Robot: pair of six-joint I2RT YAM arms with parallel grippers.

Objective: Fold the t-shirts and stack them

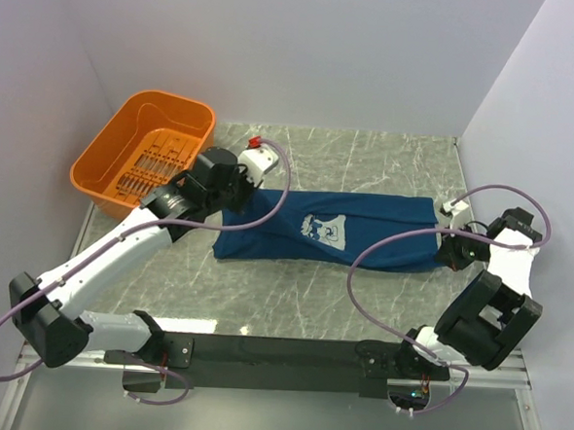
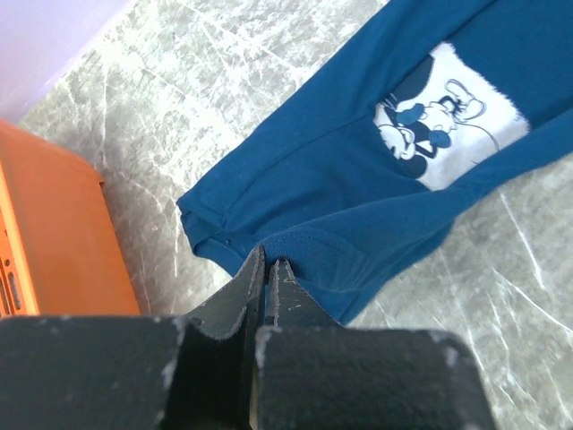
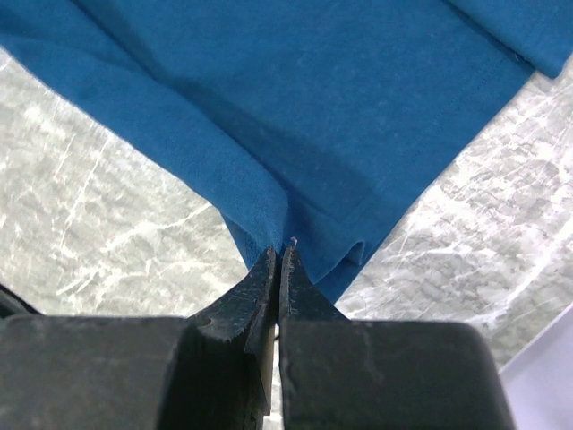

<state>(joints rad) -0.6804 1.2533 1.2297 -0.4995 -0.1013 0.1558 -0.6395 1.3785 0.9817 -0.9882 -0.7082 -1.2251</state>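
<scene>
Crosswise, the t-shirt [image 1: 364, 229] spans the table [image 1: 263, 292], long axis left to right; my left hand [image 2: 267, 260] pinches its left end; my right hand [image 3: 279, 253], its right.

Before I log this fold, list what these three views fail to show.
- Left fingers: in the top view, hidden behind their own wrist.
- Right fingers: in the top view, too small and dark to separate from the t-shirt.
- Orange basket: cut off by the left wrist view's edge.
- Print: outside the right wrist view.
- T-shirt's lower layers: covered by its top layer in every view.
</scene>
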